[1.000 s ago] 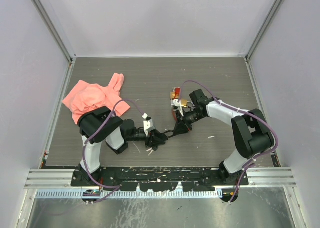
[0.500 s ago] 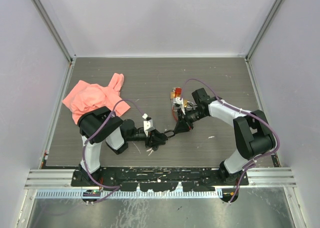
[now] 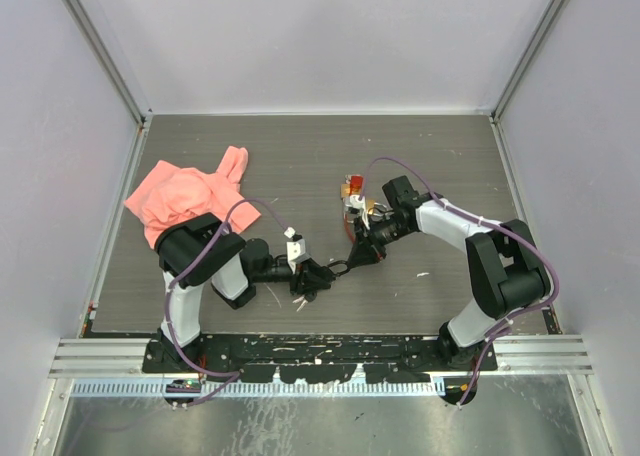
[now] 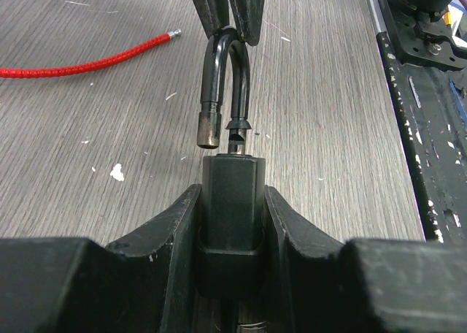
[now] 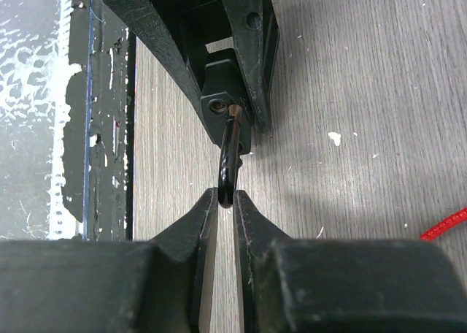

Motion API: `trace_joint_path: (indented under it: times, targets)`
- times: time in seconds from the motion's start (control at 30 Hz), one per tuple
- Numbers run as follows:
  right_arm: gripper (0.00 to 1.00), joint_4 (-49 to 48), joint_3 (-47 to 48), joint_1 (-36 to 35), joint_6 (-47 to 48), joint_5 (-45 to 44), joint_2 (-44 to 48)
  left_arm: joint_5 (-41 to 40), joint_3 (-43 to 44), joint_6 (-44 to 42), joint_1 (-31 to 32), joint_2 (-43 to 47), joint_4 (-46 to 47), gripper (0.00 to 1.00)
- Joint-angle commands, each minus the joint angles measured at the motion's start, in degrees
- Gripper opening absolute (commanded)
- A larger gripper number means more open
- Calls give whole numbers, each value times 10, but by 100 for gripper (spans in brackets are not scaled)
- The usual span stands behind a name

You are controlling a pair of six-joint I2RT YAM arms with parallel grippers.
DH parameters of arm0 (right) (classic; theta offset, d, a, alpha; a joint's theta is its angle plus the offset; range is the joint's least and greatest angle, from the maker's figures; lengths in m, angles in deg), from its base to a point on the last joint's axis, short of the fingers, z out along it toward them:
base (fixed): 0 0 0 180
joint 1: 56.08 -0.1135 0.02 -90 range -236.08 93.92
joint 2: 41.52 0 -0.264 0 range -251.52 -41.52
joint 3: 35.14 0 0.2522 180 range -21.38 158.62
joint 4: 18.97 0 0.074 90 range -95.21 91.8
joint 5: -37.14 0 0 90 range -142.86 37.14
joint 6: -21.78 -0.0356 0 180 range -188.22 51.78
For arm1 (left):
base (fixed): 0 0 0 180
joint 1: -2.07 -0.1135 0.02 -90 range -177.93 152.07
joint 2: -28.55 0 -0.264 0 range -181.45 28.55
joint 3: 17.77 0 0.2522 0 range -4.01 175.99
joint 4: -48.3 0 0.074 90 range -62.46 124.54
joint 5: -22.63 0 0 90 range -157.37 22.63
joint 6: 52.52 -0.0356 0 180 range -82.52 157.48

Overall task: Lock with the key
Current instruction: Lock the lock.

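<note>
Padlock (image 4: 232, 201): black body, near the middle of the table (image 3: 300, 156), between the two arms. It is clamped on both sides by the left gripper (image 3: 318, 274), whose fingers (image 4: 182, 216) are set narrow against the body.

Shackle (image 4: 222, 77): black, standing open. One leg is seated in the body; the other leg's brown tip is out of its hole, just beside the body's top. Its bend is pinched in the right gripper (image 5: 226, 198), jaws almost together.

Red cord (image 4: 87, 59): on the wood-grain surface, apart from the lock.

Pink cloth (image 3: 185, 196): crumpled, far left of the table, beyond the left arm.
</note>
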Motion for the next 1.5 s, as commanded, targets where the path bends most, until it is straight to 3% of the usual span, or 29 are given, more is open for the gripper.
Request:
trace_joint_path:
  times: [0.0,0.2,0.43,0.93,1.23,1.47]
  targets:
    - [18,0,14,-10,0,17,-5,-14,-9,-12,-4,4,-19,0]
    - [1,7,16,-31,2,15,-19,-12,-8,-11,-4,5,-19,0]
    - [1,-41,-7,-84,-27,5,-11,-15,-9,-10,-4,5,-19,0]
    - [1,-17,-21,-99,79,-26,63,17,5,35,-22,-8,-19,0]
    - [1,-58,-8,-124,-14,-55,13,20,6,31,-23,-4,-19,0]
    - [1,-56,4,-153,-32,-33,-34,11,1,21,-22,-7,-20,0]
